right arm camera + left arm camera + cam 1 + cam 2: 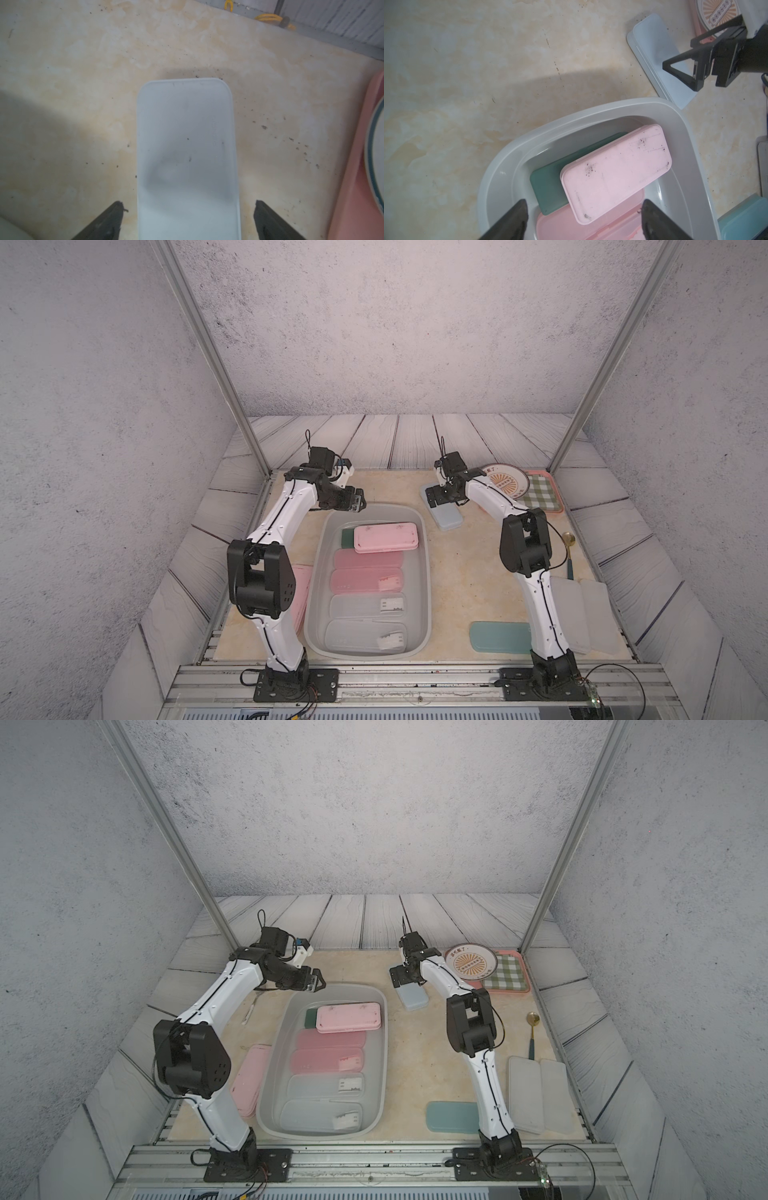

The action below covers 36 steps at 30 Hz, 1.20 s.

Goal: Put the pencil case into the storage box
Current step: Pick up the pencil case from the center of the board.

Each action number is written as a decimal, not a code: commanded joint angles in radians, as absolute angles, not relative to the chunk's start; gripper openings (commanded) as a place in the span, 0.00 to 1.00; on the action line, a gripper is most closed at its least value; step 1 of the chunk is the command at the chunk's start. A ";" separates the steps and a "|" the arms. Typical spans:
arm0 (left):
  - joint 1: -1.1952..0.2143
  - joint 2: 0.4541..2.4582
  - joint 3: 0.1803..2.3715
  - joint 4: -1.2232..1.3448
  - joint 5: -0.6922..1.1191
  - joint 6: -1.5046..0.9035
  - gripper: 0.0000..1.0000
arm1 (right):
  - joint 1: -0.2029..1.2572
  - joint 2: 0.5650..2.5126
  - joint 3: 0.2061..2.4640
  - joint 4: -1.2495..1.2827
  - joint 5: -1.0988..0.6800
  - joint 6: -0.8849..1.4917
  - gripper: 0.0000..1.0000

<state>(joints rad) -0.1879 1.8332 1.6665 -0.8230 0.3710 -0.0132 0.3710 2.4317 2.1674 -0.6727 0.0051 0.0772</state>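
The storage box [424, 572] [384, 1048] is a light-grey tub in the middle of the table, holding several pencil cases. A pale pink case [385, 537] [616, 170] lies on top at its far end, across a dark green one [548, 187]. My left gripper [358, 504] [584, 209] hovers open and empty above the tub's far left corner. A pale blue pencil case [446, 516] [187, 155] lies flat on the table right of the tub. My right gripper [432, 499] [188, 207] is open, one finger on each side of this case with gaps showing.
A salmon tray [557, 506] with a plate [505, 483] and a checked cloth stands at the far right. A gold spoon [569, 551] lies near the right edge. A teal case [498, 637], two whitish cases [582, 614] and a pink case [251, 1081] lie around the tub.
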 commanded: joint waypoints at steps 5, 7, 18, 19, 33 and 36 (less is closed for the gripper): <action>-0.207 1.801 1.629 -0.834 0.326 0.014 0.87 | 0.375 2.527 2.195 -0.760 -0.062 0.077 0.99; -0.209 1.798 1.624 -0.835 0.322 0.016 0.87 | 0.376 2.535 2.203 -0.784 -0.069 0.072 0.99; -0.210 1.768 1.585 -0.818 0.268 -0.003 0.87 | 0.390 2.609 2.275 -1.042 0.028 0.078 0.99; -0.211 1.765 1.583 -0.816 0.262 -0.005 0.87 | 0.393 2.612 2.276 -1.049 0.043 0.078 0.98; -0.180 1.757 1.597 -0.817 0.229 -0.009 0.88 | 0.409 2.342 2.034 -0.847 0.068 0.106 0.84; -0.169 1.759 1.612 -0.826 0.230 -0.009 0.88 | 0.408 2.254 1.955 -0.822 0.012 0.116 0.84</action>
<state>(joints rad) -0.1822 1.7809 1.5887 -0.8185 0.2356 -0.0048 0.4072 2.3741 2.0037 -0.8440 0.0586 0.1017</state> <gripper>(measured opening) 0.878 0.928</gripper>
